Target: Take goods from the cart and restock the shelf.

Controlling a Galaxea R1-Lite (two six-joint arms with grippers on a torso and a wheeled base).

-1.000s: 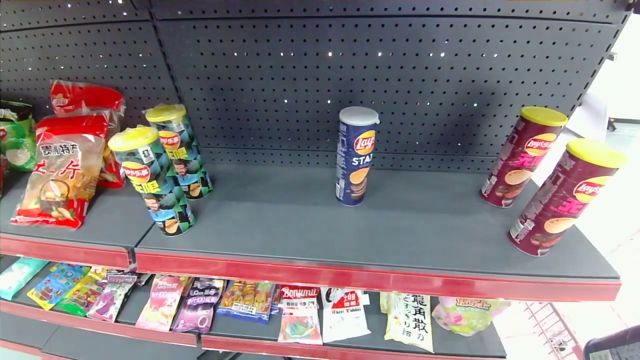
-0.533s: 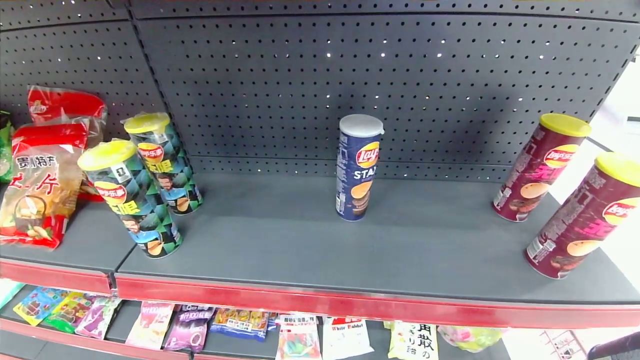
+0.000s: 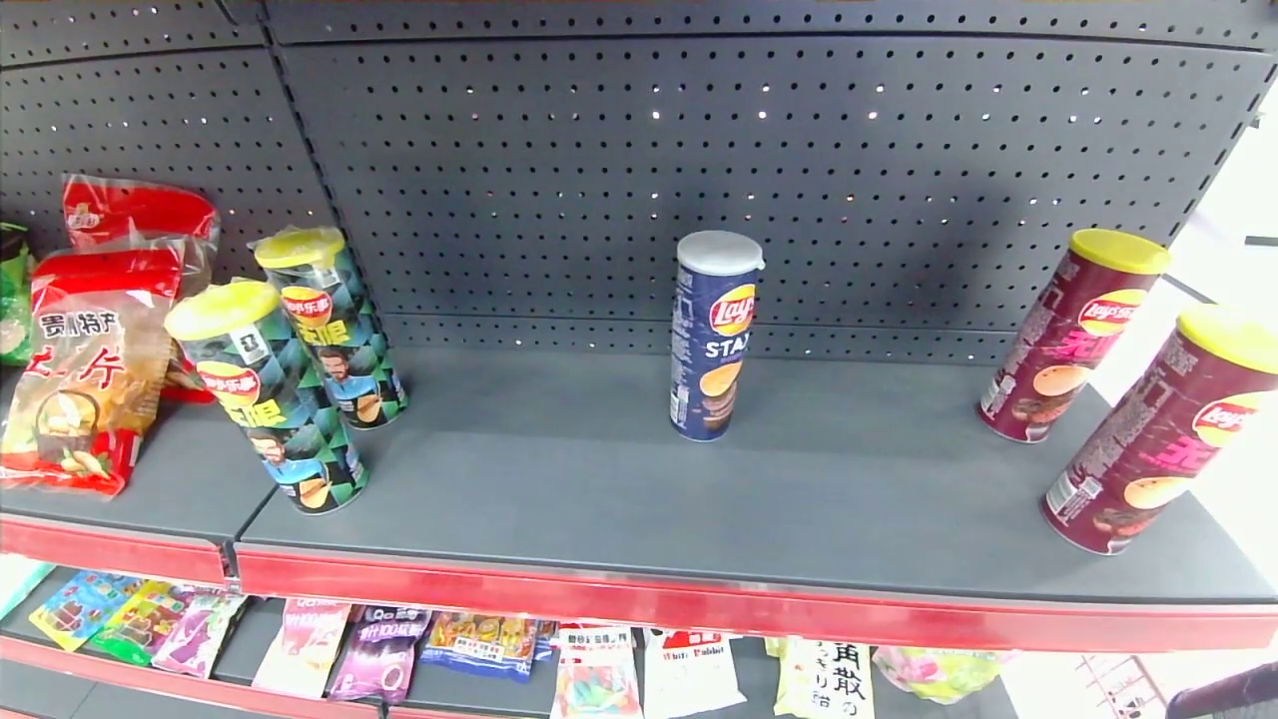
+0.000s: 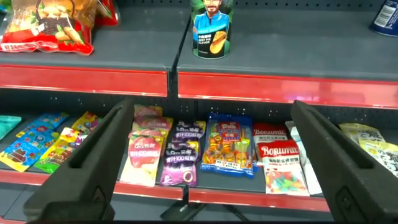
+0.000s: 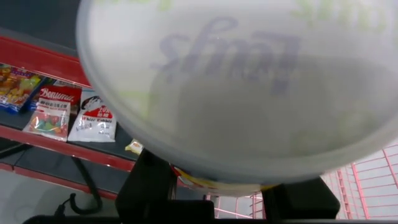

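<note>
Right hand [image 5: 221,194] clamped on a lidded can [image 5: 236,87], left hand [image 4: 211,109] spread wide before the shelf [image 3: 639,499]

The right hand's two dark fingers [image 5: 149,186] grip the can low on its body from either side, and the can's pale translucent lid faces the wrist camera close up; the left hand holds nothing, its fingers [image 4: 93,162] set far apart and pointed at the sweet packets [image 4: 227,146] on the lower shelf, below the red shelf edge [image 4: 280,87]; on the shelf board above, a blue can [image 3: 711,335] stands upright near the middle, two green-patterned cans [image 3: 268,394] stand just beside each other at the left next to red snack bags [image 3: 90,369], and two maroon cans [image 3: 1073,335] stand at the right end
</note>
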